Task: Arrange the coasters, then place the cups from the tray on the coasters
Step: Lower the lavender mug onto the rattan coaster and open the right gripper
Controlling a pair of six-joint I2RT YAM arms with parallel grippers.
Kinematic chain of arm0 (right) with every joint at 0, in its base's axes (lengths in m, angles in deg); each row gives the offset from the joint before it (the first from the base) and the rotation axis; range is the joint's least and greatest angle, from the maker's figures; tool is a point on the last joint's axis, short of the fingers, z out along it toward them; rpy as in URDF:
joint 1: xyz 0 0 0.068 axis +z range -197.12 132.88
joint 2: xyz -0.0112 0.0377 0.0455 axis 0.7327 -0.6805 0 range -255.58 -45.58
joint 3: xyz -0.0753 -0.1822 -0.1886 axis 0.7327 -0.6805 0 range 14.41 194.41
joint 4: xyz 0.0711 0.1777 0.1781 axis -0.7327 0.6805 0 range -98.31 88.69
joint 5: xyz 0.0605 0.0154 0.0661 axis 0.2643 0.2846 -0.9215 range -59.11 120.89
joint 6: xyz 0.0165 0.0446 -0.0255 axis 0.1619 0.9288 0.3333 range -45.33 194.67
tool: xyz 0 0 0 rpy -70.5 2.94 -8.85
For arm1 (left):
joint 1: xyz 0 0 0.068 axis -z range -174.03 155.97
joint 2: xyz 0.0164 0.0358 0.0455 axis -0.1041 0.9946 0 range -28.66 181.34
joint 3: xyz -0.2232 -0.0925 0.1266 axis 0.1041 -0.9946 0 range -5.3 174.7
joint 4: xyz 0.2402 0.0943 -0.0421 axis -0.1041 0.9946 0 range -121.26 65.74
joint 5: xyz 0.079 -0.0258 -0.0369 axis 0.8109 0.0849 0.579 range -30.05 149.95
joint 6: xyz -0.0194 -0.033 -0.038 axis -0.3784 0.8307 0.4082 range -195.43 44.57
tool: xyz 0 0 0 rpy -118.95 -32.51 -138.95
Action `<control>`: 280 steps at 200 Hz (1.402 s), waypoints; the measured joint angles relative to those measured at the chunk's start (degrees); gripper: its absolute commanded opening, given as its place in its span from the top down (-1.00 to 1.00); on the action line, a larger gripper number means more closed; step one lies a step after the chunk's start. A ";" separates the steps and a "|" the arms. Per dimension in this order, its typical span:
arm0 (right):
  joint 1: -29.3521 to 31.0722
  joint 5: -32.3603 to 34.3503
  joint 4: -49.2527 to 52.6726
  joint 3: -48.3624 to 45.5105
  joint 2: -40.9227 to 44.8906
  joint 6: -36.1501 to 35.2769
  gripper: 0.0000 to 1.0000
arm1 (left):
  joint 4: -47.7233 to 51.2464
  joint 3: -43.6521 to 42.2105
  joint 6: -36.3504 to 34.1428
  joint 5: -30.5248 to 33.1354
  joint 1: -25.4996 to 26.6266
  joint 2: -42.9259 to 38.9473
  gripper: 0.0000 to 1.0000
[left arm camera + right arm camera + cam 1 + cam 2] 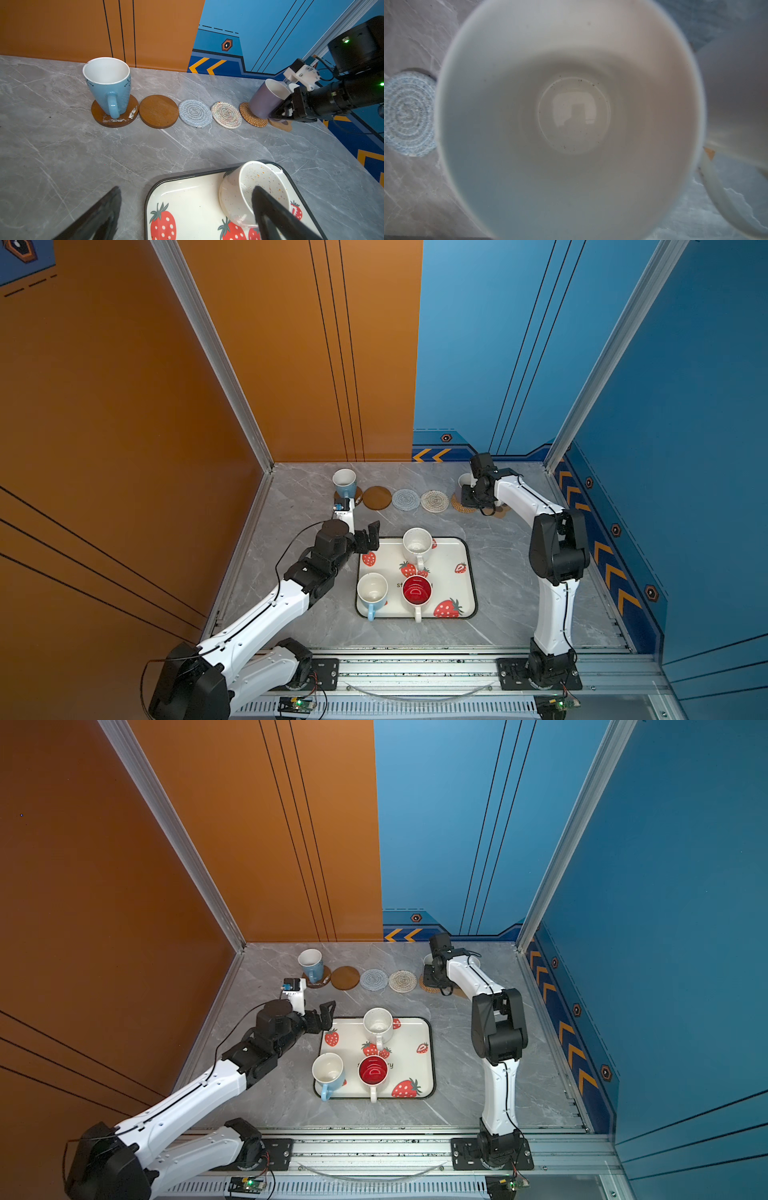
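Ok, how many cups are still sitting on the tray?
3. A white speckled cup stands at the far edge of the tray, a light blue cup at its near left corner, and a red-inside cup beside that. None appears hidden.

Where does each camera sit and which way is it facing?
Both top views: high above the front, looking down at the table; left arm and right arm show whole, left gripper near the tray corner.
Left wrist: low on the left arm, facing the back wall past the grey coaster; its own open fingers show, plus the right gripper shut on the tilted lavender cup.
Right wrist: looking into that cup's white inside; no gripper part clearly shows.
Shared: both wrist views catch the grey coaster.
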State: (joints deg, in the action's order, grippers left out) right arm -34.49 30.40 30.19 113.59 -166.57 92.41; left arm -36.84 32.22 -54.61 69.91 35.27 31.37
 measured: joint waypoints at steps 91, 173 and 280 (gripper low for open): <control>-0.42 0.00 0.07 0.00 -1.11 0.00 1.00 | 0.00 0.00 0.00 0.00 0.00 0.00 -0.96; -0.42 -0.04 0.04 0.00 -1.11 0.00 1.00 | 0.00 0.00 0.00 0.00 -0.04 0.00 -0.96; -0.42 -0.87 0.04 0.15 -1.73 0.04 1.00 | 0.00 0.00 0.00 -0.20 -0.37 0.98 -0.96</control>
State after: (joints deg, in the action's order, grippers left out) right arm -34.91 29.53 30.23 113.74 -168.30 92.45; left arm -36.84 32.22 -54.61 69.71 34.90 32.35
